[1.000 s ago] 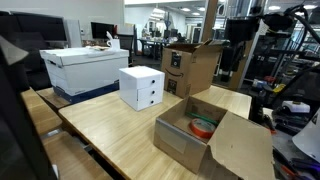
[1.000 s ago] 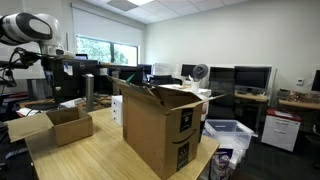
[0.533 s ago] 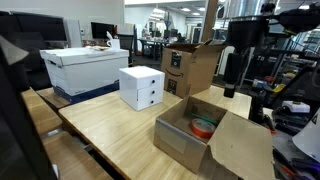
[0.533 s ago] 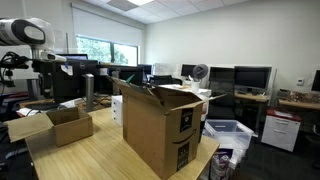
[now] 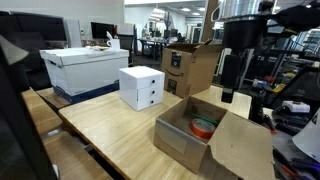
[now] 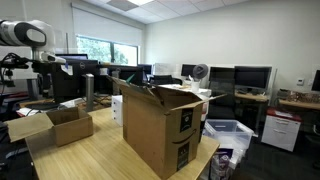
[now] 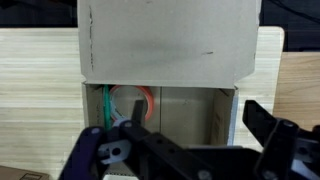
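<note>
Shallow cardboard box (image 5: 185, 138) on the near right part of the tabletop (image 5: 110, 130), flaps open, with orange and green items (image 5: 203, 126) lying inside towards its far end. Progress, as judged: nothing is lifted; the items lie in the box, and the pincer (image 5: 228, 93) touches neither them nor the cardboard. Pose: the arm (image 5: 238, 40) hangs almost vertically from above, wrist pointing down, pincer poised over the far edge of the box. In the wrist view the fingers (image 7: 92, 150) stand apart with nothing between them, the items showing below. To the left, a white drawer unit (image 5: 141, 87); behind, a tall cardboard carton (image 5: 190, 65); both well apart from the pincer.
</note>
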You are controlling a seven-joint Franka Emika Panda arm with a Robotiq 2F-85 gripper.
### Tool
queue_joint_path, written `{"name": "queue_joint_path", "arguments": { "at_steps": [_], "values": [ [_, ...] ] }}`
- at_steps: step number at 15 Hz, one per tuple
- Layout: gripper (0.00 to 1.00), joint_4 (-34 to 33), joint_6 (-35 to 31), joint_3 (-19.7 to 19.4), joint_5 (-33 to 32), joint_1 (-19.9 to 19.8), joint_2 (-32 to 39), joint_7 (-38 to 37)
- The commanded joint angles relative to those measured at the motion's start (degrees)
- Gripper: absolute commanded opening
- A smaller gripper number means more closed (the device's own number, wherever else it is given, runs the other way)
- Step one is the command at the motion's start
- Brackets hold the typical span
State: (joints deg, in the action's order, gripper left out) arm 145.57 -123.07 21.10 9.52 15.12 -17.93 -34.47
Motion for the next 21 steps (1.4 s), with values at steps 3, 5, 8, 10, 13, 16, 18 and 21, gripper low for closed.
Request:
{"name": "queue_joint_path", "arguments": {
  "at_steps": [3, 5, 8, 10, 13, 16, 18, 21],
  "values": [
    [1.00, 0.26, -0.19, 0.05, -0.01, -0.02, -0.20, -0.44],
    [1.00, 0.07, -2.13, 0.35, 2.31, 1.12, 1.35, 0.35],
    [1.00, -0.48, -5.17, 1.33, 4.00, 2.47, 3.98, 0.58],
    [1.00, -1.14, -7.52, 2.25, 4.36, 3.26, 6.60, -0.11],
    [1.00, -1.87, -10.99, 3.49, 3.01, 4.04, 10.31, -1.12],
    [1.00, -4.01, -14.96, 4.74, -0.27, 4.39, 16.52, -4.58],
    [1.00, -5.34, -16.58, 4.74, -3.95, 4.67, 19.44, -7.76],
    [1.00, -7.71, -17.73, 3.52, -9.54, 5.92, 23.87, -12.56]
  ]
}}
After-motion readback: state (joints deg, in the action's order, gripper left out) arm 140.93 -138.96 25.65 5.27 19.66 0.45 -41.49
